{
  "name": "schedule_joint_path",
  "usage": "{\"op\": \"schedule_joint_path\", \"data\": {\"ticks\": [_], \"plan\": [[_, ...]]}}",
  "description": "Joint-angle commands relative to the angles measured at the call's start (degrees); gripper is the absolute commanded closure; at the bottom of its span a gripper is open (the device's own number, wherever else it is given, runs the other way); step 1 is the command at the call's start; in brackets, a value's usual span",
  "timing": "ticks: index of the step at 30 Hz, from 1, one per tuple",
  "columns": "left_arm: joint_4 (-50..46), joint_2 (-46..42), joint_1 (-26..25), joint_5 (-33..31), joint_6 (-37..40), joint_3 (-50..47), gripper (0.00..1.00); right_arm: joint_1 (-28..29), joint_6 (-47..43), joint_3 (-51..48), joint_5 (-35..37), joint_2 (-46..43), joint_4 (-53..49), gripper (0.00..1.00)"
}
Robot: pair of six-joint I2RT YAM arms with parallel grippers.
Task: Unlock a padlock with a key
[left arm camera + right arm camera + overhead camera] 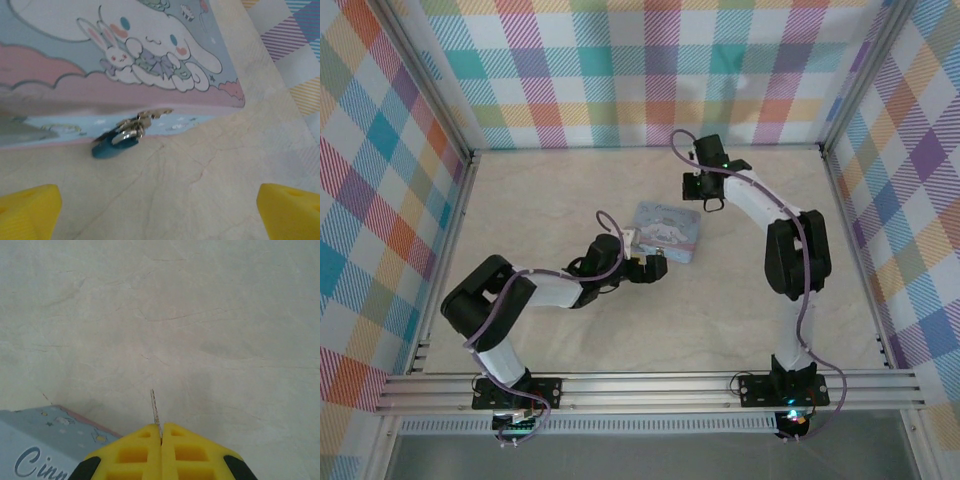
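Your right claw [161, 429] is pressed together on the key [155, 407], which juts out past its tips; your left claw [160, 210] stands spread near the tin [100, 60].

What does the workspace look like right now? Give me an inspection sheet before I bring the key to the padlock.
Surface: pale marbled table, faint hairline marks.
Job's things: padlock hangs from the metal latch on the side of the blue cartoon tin, detail blurred; key pokes from the right gripper.
Clutter: nothing seen.
Grippers: left gripper open, facing the padlock; right gripper shut on the key, above bare table near the tin's corner.
Cables: purple cables loop along both arms.
Surroundings: plaid walls, metal frame rail.
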Motion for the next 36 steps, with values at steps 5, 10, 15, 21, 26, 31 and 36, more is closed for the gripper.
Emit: {"op": "schedule_joint_path", "data": {"ticks": [5,10,15,21,26,31,36], "plan": [[10.25,6.76,-2.67,-5.93,6.57,3.10,0.00,-0.04,-2.27,6.34,-2.81,5.21,-5.19,1.00],[14.54,11.05,-3.58,-5.57,6.60,4.74,0.01,0.47,-2.40,6.83,-3.84,6.52,-5.86,1.00],[17.98,14.24,-4.13,-2.28,5.87,6.12,0.04,1.46,-2.77,6.63,-4.20,7.58,-6.61,1.00],[18.54,15.15,-4.04,1.65,5.70,7.11,0.09,2.41,-2.49,4.80,-4.37,7.89,-5.92,1.00],[18.78,16.45,-3.64,4.60,5.67,8.59,0.19,2.69,-2.32,3.43,-4.29,7.69,-5.56,1.00],[18.00,17.45,-3.47,3.85,5.10,10.15,0.18,2.78,-2.41,2.32,-4.20,6.86,-5.30,1.00],[19.19,18.12,-3.48,2.41,5.00,10.56,0.15,2.76,-2.49,1.23,-4.21,5.95,-4.77,1.00]]}}
